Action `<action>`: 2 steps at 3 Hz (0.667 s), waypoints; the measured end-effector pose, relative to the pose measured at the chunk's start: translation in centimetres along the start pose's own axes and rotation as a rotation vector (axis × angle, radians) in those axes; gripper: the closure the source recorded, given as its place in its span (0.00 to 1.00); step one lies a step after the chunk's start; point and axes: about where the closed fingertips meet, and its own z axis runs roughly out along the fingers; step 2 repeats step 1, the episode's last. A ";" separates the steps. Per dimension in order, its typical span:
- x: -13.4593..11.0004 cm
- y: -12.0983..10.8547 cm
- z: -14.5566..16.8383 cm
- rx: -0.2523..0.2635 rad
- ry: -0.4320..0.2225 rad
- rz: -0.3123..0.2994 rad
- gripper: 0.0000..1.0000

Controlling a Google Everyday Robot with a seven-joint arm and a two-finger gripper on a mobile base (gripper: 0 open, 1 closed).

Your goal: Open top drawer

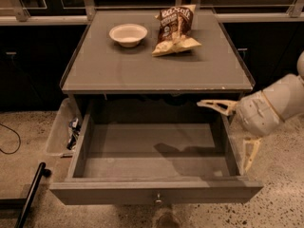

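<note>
The top drawer (pixel 152 191) stands pulled far out from under the grey cabinet top (pixel 156 68). Its inside is a plain grey box with nothing in it. A small round metal knob (pixel 157 199) sits at the centre of its flat front. My gripper (pixel 233 129) hangs at the drawer's right side, above its right wall, open and holding nothing. One pale finger (pixel 216 105) points left over the drawer's back right corner. The other finger (pixel 249 154) points down outside the right wall. The gripper touches neither the knob nor the front.
A white bowl (pixel 128 34) and a brown chip bag (pixel 175 28) lie on the cabinet top. A clear bin (pixel 61 129) with small items stands on the floor to the left. A black pole (pixel 29 194) and a cable (pixel 9 139) lie at the lower left.
</note>
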 end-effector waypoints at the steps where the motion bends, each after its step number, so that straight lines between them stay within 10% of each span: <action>1: -1.3 -3.5 -3.2 0.034 0.034 -0.055 0.00; 2: -1.3 -3.5 -3.2 0.034 0.034 -0.055 0.00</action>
